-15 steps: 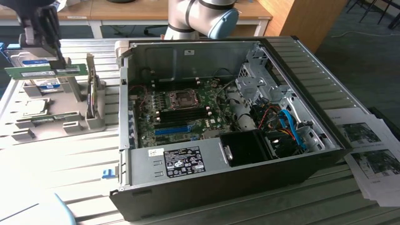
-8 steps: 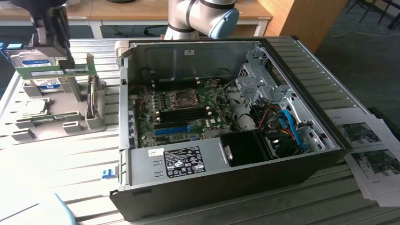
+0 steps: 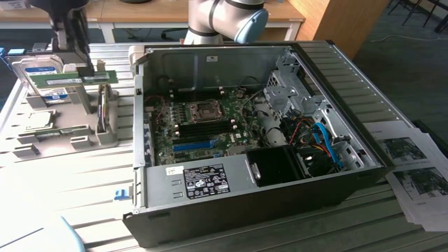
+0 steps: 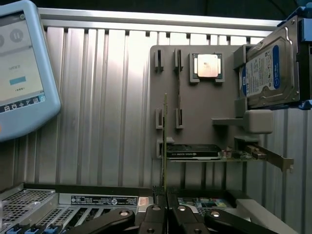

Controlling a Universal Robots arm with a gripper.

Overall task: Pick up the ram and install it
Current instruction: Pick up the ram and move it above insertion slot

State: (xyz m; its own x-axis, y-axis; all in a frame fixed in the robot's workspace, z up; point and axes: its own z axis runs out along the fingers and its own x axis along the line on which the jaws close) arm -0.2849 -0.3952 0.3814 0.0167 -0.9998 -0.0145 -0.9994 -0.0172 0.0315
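Note:
My gripper [image 3: 85,72] hangs over the grey parts holder [image 3: 70,131] at the exterior view's left and is shut on the ram [image 3: 70,80], a thin green stick held level above the holder. In the wrist view the ram [image 4: 165,141] shows edge-on, rising from between the closed black fingers [image 4: 157,210] of the gripper [image 4: 165,194]. The open computer case [image 3: 350,173] lies to the exterior view's right. Its motherboard [image 3: 203,123] faces up, with dark memory slots [image 3: 210,127] near the processor socket.
On the holder [image 4: 195,122] rest a second memory stick [image 4: 178,87], a processor [image 4: 207,66], a silver hard drive [image 4: 270,68] and a graphics card [image 4: 195,152]. A blue-framed screen [image 4: 22,68] sits nearby. Printed sheets [image 3: 413,168] lie beside the case.

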